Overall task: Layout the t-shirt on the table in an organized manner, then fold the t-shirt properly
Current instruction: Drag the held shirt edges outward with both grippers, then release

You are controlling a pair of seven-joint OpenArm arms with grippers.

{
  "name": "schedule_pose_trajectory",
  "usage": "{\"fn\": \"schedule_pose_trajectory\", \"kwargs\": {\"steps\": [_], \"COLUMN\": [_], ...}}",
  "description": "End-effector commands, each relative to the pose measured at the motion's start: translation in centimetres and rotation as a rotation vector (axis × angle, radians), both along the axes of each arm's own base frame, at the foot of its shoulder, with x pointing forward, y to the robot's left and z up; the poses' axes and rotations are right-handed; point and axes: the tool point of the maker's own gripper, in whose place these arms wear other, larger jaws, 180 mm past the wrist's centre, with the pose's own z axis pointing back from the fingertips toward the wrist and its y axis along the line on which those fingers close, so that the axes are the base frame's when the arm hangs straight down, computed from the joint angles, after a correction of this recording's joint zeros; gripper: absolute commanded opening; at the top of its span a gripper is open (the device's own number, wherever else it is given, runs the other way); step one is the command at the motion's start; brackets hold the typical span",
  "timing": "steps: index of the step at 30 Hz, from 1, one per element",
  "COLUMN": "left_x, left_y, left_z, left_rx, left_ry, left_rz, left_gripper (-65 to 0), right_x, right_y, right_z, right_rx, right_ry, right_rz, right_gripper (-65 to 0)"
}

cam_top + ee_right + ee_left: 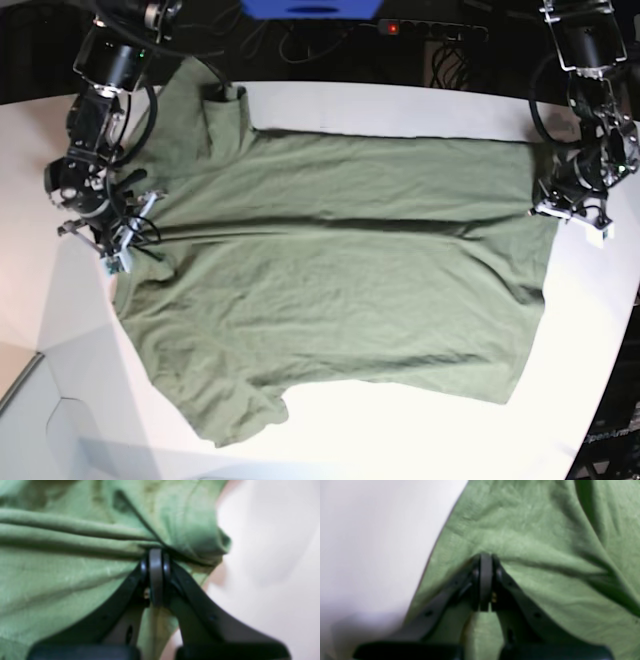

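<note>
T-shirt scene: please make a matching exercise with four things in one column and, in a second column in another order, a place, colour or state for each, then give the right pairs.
Column 1
1. t-shirt
2. table
3. left gripper
4. right gripper

Column 2
A. white, with a curved edge
B. shut on cloth at the base view's left side
C. olive green, spread out with wrinkles
D. shut on cloth at the base view's right side

Pairs: 1-C, 2-A, 3-D, 4-B
</note>
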Motion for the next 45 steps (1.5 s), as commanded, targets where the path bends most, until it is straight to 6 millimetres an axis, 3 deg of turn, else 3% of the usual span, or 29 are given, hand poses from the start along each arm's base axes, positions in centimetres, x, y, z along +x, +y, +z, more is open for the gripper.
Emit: {"fn": "schedule_pose_trajectory", "kwargs": {"steps": [1,5,8,12,15,19,23,27,29,35,39,43,45], "left_x": [-1.9,-1.9,-1.5,-1.0,-0.9,-0.1,0.4,1.7,2.0,2.1,2.1,2.2,2.2], "left_y": [0.5,-0.1,-0.4,-0.6,-0.5,-0.4,0.8,1.9,2.3,2.3,2.1,1.4,1.1], "left_z": [-1.0,0.2,1.5,2.4,2.5,3.2,4.3,6.5,7.5,8.1,7.9,8.5,9.1], "left_rx": [0.023,0.046,0.062,0.071,0.074,0.080,0.088,0.101,0.113,0.116,0.113,0.108,0.120], "left_ry": [0.078,0.049,0.010,-0.016,-0.018,-0.042,-0.072,-0.140,-0.166,-0.187,-0.186,-0.207,-0.224], "left_rz": [-0.004,-0.041,-0.059,-0.069,-0.068,-0.069,-0.032,0.003,0.008,0.014,0.011,0.008,-0.006], "left_gripper": [-65.0,-65.0,-65.0,-65.0,-65.0,-65.0,-65.0,-65.0,-65.0,-65.0,-64.9,-64.9,-64.9], "right_x": [-1.1,-0.4,-0.7,0.3,1.2,3.1,4.7,6.1,6.6,7.5,8.5,7.3,6.3], "right_y": [-2.0,-4.0,-5.0,-3.6,-2.9,0.0,0.8,1.3,0.6,0.0,-0.8,-2.2,-1.9], "right_z": [-0.4,1.3,4.4,7.7,7.9,5.4,4.2,3.6,3.4,2.1,4.9,8.6,9.8], "right_rx": [-0.067,-0.110,-0.169,-0.189,-0.172,-0.117,-0.067,-0.029,-0.030,0.007,-0.035,-0.140,-0.175], "right_ry": [0.074,0.041,-0.038,-0.139,-0.153,-0.098,-0.069,-0.050,-0.037,0.004,-0.086,-0.160,-0.171], "right_rz": [-0.023,-0.048,-0.066,-0.061,-0.051,0.031,0.036,0.040,0.037,0.037,0.033,0.013,0.005], "right_gripper": [-65.0,-65.0,-65.0,-65.0,-65.0,-65.0,-65.0,-65.0,-65.0,-65.0,-65.0,-65.0,-65.0]}}
